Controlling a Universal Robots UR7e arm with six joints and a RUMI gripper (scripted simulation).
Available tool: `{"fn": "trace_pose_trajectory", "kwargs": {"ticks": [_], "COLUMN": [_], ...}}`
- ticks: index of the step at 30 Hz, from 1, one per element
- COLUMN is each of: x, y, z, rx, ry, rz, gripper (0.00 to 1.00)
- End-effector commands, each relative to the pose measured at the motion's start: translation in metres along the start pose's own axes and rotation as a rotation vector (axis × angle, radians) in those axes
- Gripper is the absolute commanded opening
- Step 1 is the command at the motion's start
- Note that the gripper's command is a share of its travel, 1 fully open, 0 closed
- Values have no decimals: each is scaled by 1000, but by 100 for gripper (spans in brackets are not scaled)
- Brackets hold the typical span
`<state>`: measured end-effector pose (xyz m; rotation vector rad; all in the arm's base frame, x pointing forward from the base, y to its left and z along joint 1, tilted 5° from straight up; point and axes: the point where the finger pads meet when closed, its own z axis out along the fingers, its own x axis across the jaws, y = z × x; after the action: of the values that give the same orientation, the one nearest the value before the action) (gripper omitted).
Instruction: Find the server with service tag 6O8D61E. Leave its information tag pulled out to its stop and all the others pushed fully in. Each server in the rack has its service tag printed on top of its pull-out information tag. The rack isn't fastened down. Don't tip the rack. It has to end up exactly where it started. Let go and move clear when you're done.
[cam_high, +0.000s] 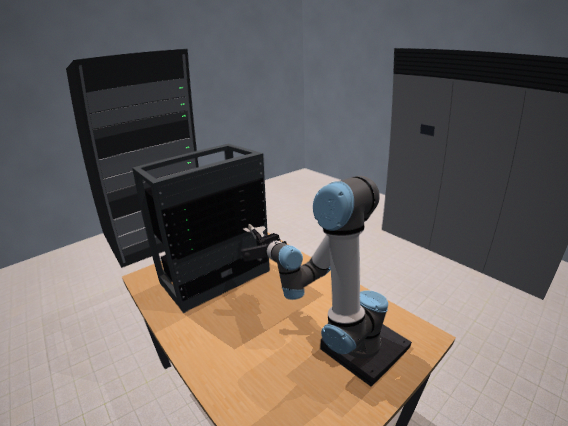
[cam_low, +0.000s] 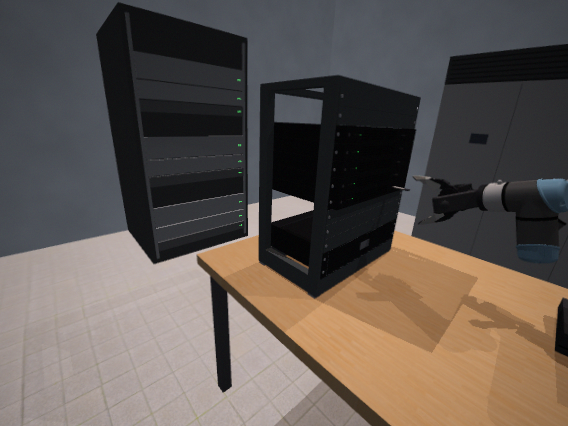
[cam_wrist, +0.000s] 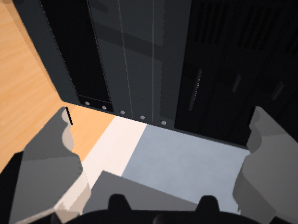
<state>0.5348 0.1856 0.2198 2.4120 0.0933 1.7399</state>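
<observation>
The open-frame rack (cam_high: 215, 172) (cam_low: 328, 165) stands upright on the table. Several black servers (cam_high: 212, 220) (cam_low: 375, 165) (cam_wrist: 220, 55) fill its middle, with small green lights on their left side. One information tag (cam_low: 400, 188) (cam_wrist: 196, 89) sticks out at the right side of the lowest of these servers. The other tags show only as short light marks near the fronts, and no service tag text is readable. My gripper (cam_high: 247, 239) (cam_low: 417, 200) (cam_wrist: 158, 108) is open and empty in front of the rack's right side, apart from it, its fingers spread wide.
Grey blank panels (cam_wrist: 142, 60) and a lower black unit (cam_low: 345, 255) (cam_wrist: 75, 45) sit below the servers. The arm's base (cam_high: 367, 350) stands on the wooden table (cam_high: 210, 365) (cam_low: 360, 350). A tall cabinet (cam_high: 90, 150) (cam_low: 112, 125) stands behind, and grey cabinets (cam_high: 480, 175) stand at the right.
</observation>
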Motion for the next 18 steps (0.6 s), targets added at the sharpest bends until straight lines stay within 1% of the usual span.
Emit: {"fn": "trace_pose_trajectory", "kwargs": {"ticks": [1, 18], "x": [1, 2], "y": [0, 0], "z": [0, 0], "rx": [3, 11], "ry": [4, 11], "rz": [33, 132], "gripper": [100, 100]}}
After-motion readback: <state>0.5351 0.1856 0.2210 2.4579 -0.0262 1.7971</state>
